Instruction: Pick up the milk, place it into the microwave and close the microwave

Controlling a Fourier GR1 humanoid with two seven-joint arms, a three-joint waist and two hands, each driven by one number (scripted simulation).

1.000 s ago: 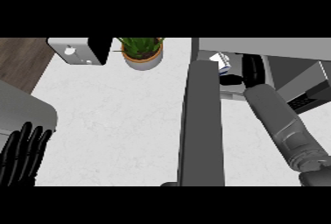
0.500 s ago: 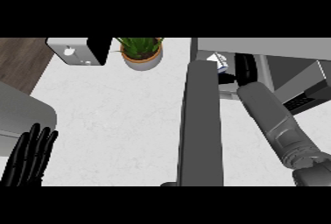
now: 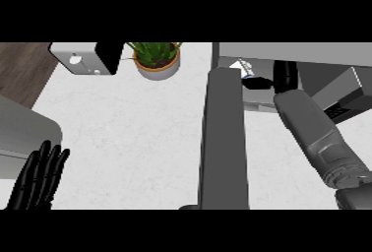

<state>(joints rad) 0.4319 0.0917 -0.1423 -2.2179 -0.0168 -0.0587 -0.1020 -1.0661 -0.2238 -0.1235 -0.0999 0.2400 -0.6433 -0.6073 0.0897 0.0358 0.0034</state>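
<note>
Right robot hand (image 3: pixel 285 78) reached deeper into microwave (image 3: pixel 320 59) | beside white milk (image 3: pixel 243 67) | left robot hand (image 3: pixel 40 176) spread

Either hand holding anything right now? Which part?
The right hand is beside the milk inside the microwave, not holding it. The left hand rests open at lower left, holding nothing.

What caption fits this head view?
Right hand reaches into the microwave beside its open door; left hand rests open.
</note>
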